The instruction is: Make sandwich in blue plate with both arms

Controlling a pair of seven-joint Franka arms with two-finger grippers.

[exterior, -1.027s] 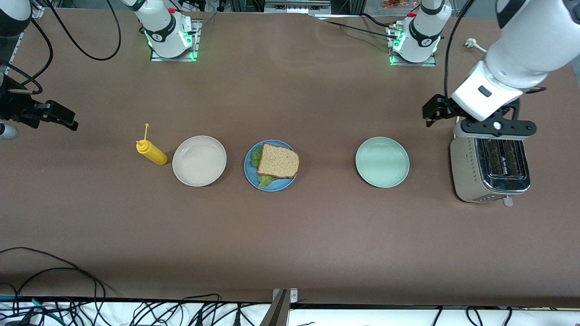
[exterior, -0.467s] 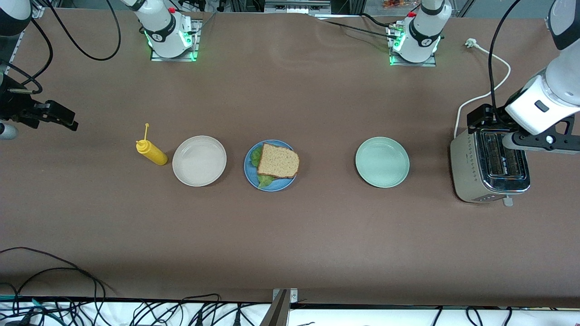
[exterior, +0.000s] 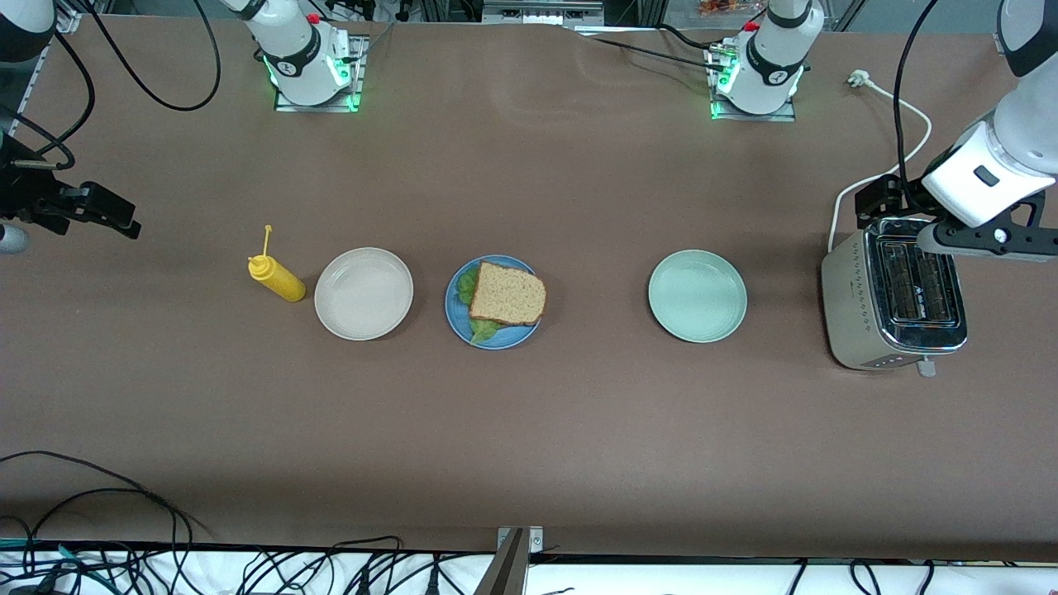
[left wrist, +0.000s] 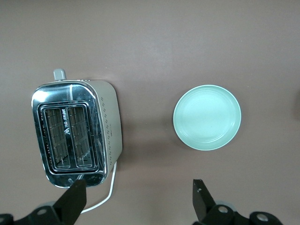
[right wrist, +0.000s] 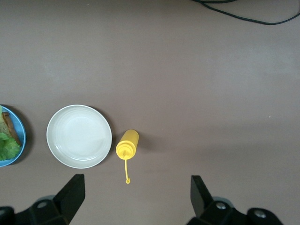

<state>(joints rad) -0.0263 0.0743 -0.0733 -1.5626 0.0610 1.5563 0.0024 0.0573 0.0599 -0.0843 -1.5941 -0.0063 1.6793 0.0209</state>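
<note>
Sandwich sits assembled on the blue plate; both spread, empty grippers, left gripper above the toaster and right gripper far off, risk nudging its overhanging top slice if they return.

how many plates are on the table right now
3, in a row. The white plate is beside the mustard bottle, the blue plate with the sandwich is in the middle, and the mint-green plate is toward the toaster. None seem hidden.
</note>
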